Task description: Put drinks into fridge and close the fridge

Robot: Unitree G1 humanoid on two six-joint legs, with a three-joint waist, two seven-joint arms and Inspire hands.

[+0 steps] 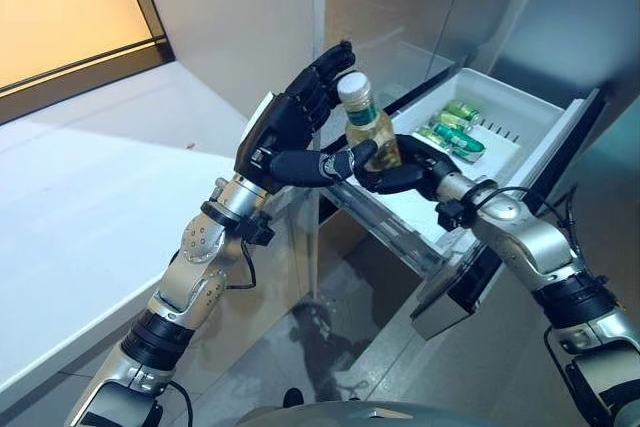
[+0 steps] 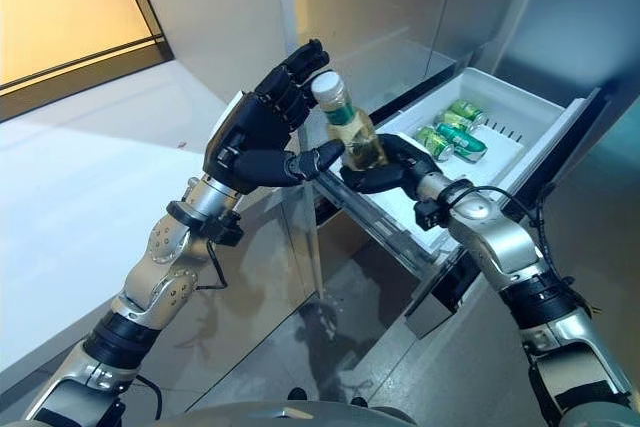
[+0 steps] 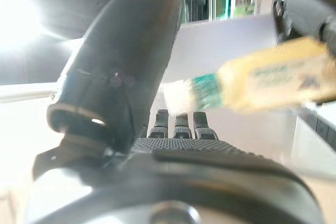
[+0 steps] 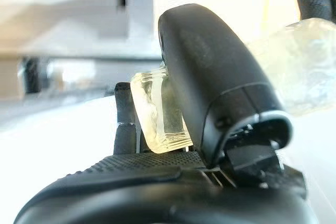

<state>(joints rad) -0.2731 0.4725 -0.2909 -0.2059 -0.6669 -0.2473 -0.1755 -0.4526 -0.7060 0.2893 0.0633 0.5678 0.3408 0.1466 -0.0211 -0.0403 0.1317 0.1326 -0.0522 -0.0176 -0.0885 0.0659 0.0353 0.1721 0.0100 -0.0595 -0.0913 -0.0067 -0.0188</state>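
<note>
A clear bottle point(image 1: 370, 127) of yellowish drink with a green label and a pale cap stands upright between my two hands, just in front of the open fridge's white tray point(image 1: 520, 97). My right hand point(image 1: 405, 175) is shut on the bottle's lower part; in the right wrist view its thumb point(image 4: 210, 77) lies across the bottle point(image 4: 157, 114). My left hand point(image 1: 285, 132) is open beside the bottle, its thumb reaching toward the bottle's body. In the left wrist view the bottle point(image 3: 262, 82) shows past the straight fingers point(image 3: 178, 124).
Green cans point(image 1: 455, 132) lie in the far part of the white tray. A white counter point(image 1: 80, 207) runs along the left. The fridge's grey walls point(image 1: 560, 17) rise behind the tray. Grey floor point(image 1: 340, 337) lies below.
</note>
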